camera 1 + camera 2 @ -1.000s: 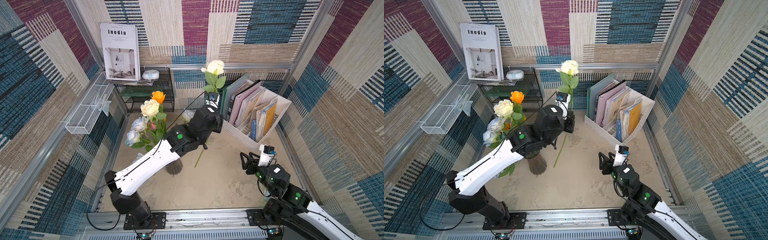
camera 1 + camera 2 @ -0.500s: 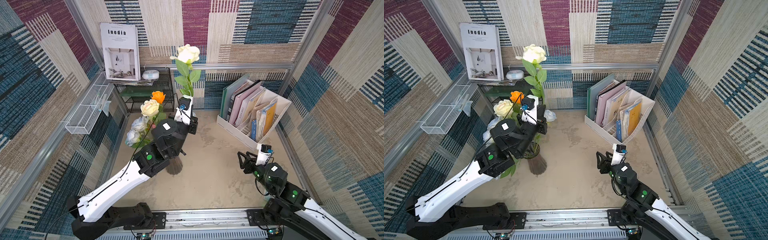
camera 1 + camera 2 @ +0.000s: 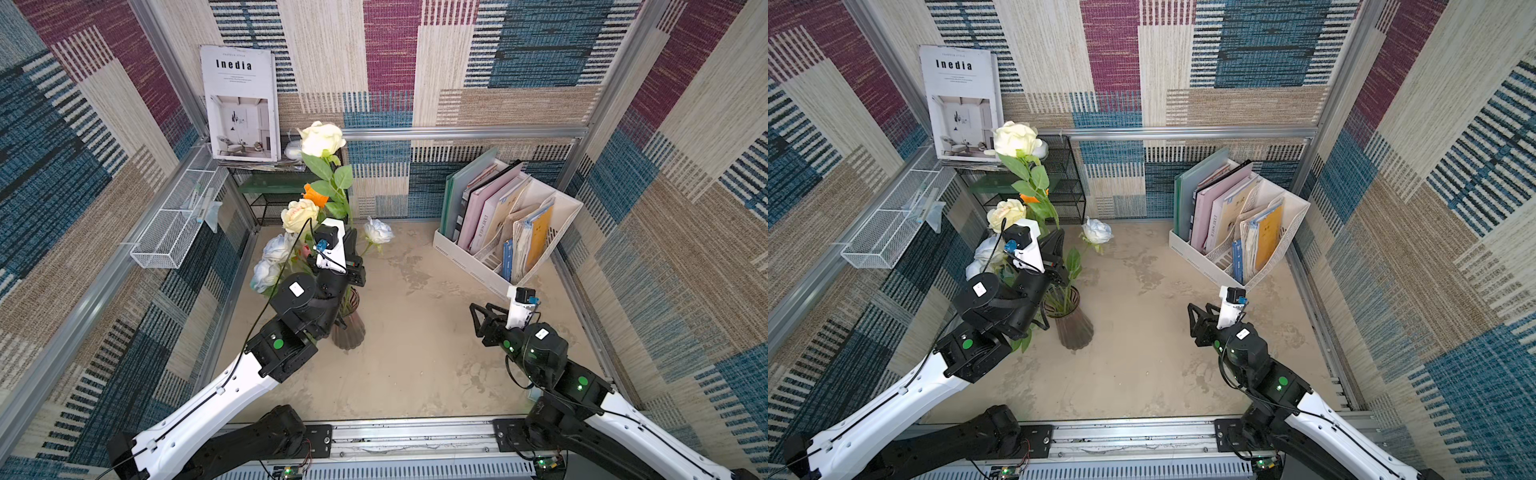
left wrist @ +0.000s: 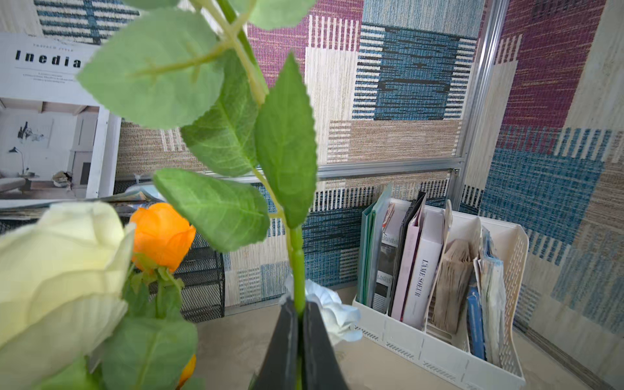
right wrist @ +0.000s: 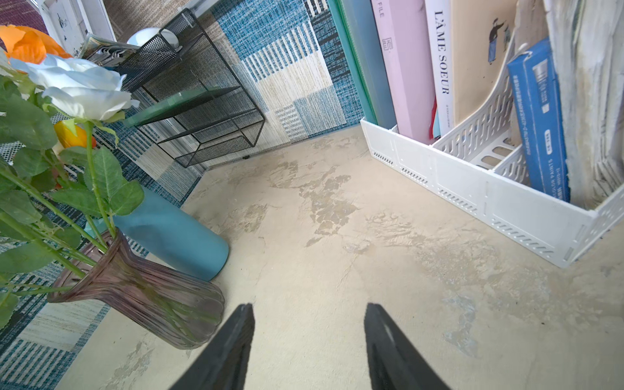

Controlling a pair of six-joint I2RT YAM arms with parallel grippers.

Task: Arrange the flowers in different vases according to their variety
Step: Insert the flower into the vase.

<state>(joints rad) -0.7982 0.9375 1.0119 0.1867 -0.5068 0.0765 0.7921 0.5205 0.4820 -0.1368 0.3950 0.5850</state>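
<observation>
Pinching cream rose [image 3: 322, 139] by its stem beside the crowded purple ribbed vase [image 3: 1074, 330], left hand [image 4: 299, 309] could snag leaves and topple it; right hand [image 5: 309, 307] spread, empty.

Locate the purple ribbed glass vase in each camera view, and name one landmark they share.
In a top view: purple ribbed glass vase, left of centre, half hidden by the left arm.
In a top view: it, left of centre, beside that arm, mouth showing.
Left wrist: not in it.
Right wrist: it stands in front of the blue vase.
Shared landmark: the white file rack, in all four.
</observation>
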